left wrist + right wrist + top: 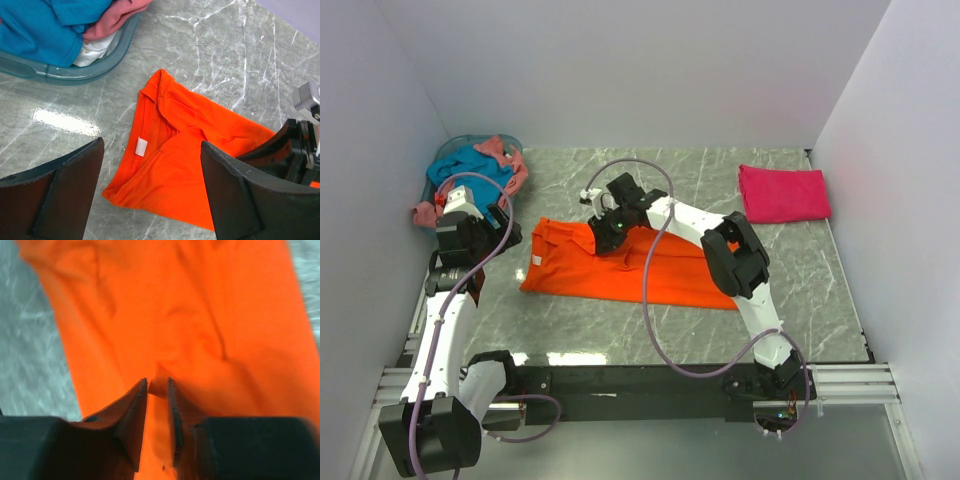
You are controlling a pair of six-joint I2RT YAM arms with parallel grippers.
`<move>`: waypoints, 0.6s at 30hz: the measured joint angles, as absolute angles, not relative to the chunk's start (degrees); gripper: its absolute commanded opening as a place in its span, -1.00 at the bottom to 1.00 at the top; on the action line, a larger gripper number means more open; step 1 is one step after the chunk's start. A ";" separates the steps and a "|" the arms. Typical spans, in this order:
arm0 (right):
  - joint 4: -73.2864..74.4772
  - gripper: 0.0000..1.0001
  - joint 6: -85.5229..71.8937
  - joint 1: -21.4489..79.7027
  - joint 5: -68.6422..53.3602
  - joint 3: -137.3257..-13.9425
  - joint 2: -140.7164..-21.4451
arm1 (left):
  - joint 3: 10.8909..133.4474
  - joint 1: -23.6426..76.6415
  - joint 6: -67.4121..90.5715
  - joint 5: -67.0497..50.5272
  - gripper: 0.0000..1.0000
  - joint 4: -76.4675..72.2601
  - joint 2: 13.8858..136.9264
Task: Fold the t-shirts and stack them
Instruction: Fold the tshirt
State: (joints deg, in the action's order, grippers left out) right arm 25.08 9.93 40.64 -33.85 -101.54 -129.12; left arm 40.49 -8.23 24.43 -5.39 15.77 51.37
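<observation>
**A:** Right pincer status?

**B:** Right pincer (157, 390) is almost closed, with its empty fingers just over the orange t-shirt (620, 272). It sits near the shirt's far edge, roughly 11 o'clock on the cloth.

**A:** Left?

**B:** Left pincer (151, 145) is spread wide with nothing in it. It hangs above the shirt's collar end at 9 o'clock. In the wrist view the white neck label (142, 146) shows between the fingers.

**A:** How does the shirt lie?

**B:** Mid-desk (820, 290), long axis running 9 to 3 o'clock. It's mostly flat and rumpled at the collar.

**A:** The rest?

**B:** The magenta-pink t-shirt (783, 193) lies folded flat at 2 o'clock, well apart from the orange one. The teal-blue t-shirt (470, 165) and salmon-pink t-shirt (510, 158) are bunched in the pale blue basket (75, 75) at 10 o'clock. The salmon one hangs over the rim. There's some white cloth under them; can't tell what it is.

**A:** Are the arms touching?

**B:** No. The left is at 9 o'clock and the right reaches across from 5 o'clock to the centre.
</observation>
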 measured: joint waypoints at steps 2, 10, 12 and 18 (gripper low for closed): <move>26.63 -0.27 10.98 40.73 -34.96 -101.54 -128.60 | 40.49 -8.23 24.43 -5.48 0.67 15.77 51.37; 33.47 -0.35 15.29 40.18 -42.02 -101.62 -125.21 | 40.49 -8.23 24.43 -5.76 0.67 15.75 51.37; 33.65 -0.45 14.35 39.42 -43.18 -102.30 -124.51 | 40.49 -8.23 24.45 -5.78 0.67 15.75 51.37; 32.42 -0.83 8.19 36.69 -43.11 -106.43 -125.67 | 40.49 -8.23 24.45 -5.80 0.67 15.75 51.37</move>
State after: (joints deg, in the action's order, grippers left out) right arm 32.42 8.19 36.69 -43.11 -106.43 -125.67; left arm 40.49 -8.23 24.45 -5.80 15.75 51.37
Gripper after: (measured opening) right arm 0.124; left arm 0.835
